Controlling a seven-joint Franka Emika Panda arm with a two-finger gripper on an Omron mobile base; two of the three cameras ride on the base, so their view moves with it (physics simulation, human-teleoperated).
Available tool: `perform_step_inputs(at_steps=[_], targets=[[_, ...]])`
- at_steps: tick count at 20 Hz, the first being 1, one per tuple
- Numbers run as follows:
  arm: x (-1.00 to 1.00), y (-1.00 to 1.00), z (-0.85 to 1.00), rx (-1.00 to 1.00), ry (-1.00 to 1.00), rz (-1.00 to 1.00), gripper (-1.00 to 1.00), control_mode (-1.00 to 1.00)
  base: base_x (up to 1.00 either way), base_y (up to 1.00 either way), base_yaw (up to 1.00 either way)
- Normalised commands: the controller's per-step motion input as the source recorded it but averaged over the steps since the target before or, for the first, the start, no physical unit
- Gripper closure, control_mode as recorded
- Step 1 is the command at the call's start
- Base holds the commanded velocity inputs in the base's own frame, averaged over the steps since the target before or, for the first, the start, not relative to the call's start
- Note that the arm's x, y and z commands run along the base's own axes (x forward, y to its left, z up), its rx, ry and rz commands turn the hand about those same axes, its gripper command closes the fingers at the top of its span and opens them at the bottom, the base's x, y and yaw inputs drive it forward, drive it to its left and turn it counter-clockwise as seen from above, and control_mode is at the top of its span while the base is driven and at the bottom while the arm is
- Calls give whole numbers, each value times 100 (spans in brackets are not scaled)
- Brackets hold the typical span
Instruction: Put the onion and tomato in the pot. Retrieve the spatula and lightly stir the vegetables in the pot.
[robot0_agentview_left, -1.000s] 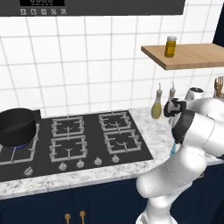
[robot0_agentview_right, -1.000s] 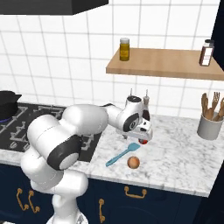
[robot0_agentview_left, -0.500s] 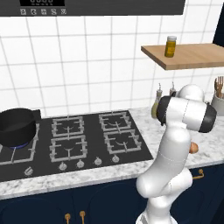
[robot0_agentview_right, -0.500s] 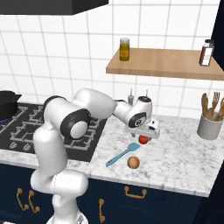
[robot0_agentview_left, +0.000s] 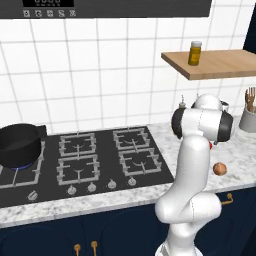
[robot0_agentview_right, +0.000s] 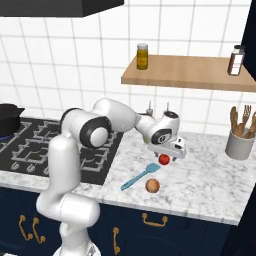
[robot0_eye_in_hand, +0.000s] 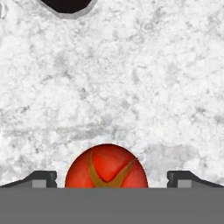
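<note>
With jaws apart above it, the gripper (robot0_agentview_right: 167, 154) should clamp the small, glossy red tomato (robot0_eye_in_hand: 106, 166) across its widest middle, as it likely rolls and slips.

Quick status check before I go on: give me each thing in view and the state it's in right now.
gripper: open, poised over the tomato
tomato: on the marble counter, between the fingertips, not gripped
onion: loose on the counter near the front edge
spatula: lying flat on the counter beside the onion
pot: upright on a far-left burner; inside can't be seen
</note>
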Motion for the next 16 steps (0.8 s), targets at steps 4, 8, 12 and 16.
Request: perform_step_inputs(at_steps=[4,8,12,16], targets=[[0,0,-33,0,0,0,-100,-100,0,0,0],[-20,26,-47,0,7,0,-100,-100,0,0,0],[-79,73,-74,0,14,2,100,-100,0,0,0],[-23,25,-45,2,6,2,100,-100,0,0,0]])
